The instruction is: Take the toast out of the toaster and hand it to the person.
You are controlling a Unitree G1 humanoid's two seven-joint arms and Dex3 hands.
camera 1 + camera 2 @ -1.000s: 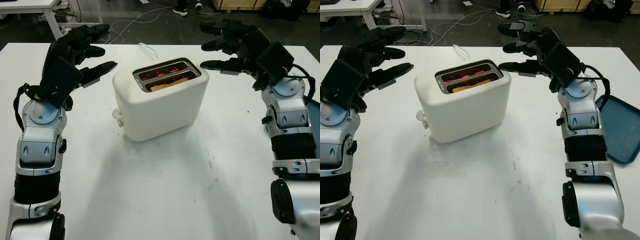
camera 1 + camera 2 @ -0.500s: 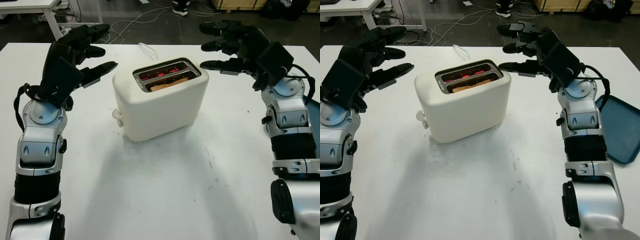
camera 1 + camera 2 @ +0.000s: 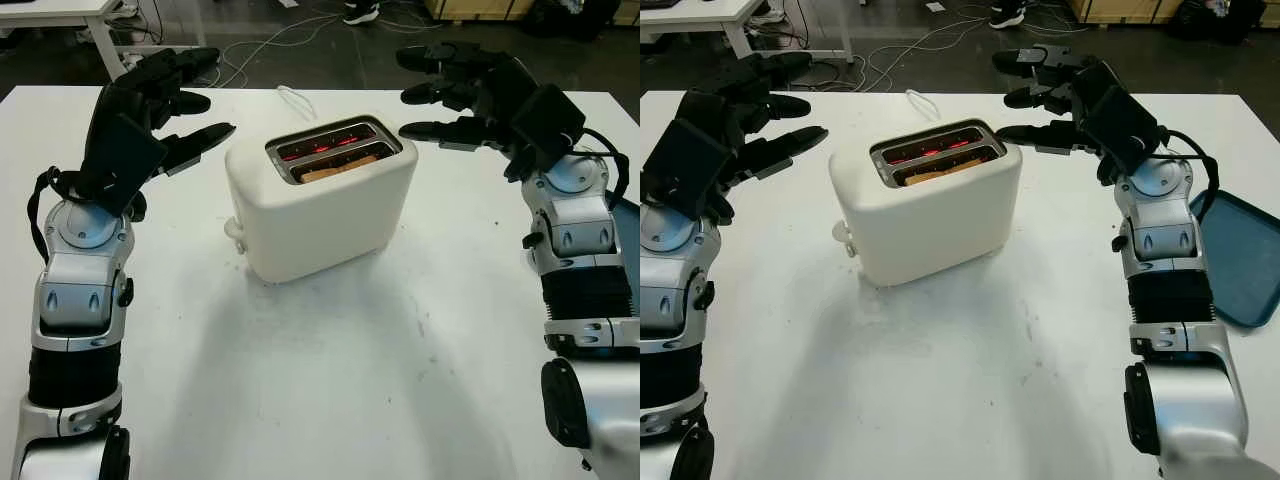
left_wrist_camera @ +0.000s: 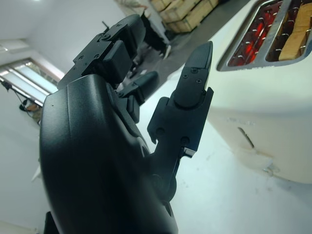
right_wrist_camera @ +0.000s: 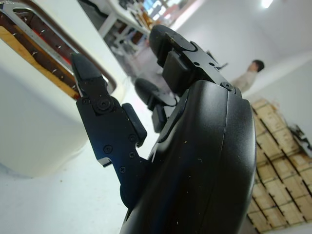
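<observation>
Left black three-finger hand (image 4: 122, 146) open, holding nothing, apart from the cream plastic toaster (image 4: 263, 122). One slot glows red inside; brown toast slice (image 4: 298, 30) sits in the other.

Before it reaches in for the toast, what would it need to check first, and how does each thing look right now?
1. Toast in the toaster: ok, one slice sits in the slot nearer the robot.
2. Toast popped up enough to grab: not ok, its top edge sits about level with the slot.
3. Heating off: not ok, the far slot glows red inside.
4. Left hand free: ok, open, beside the toaster's left end, apart from it.
5. Right hand free: ok, open, by the toaster's right top corner.
6. Person ready to receive: cannot tell; a person stands far off in the room.
</observation>
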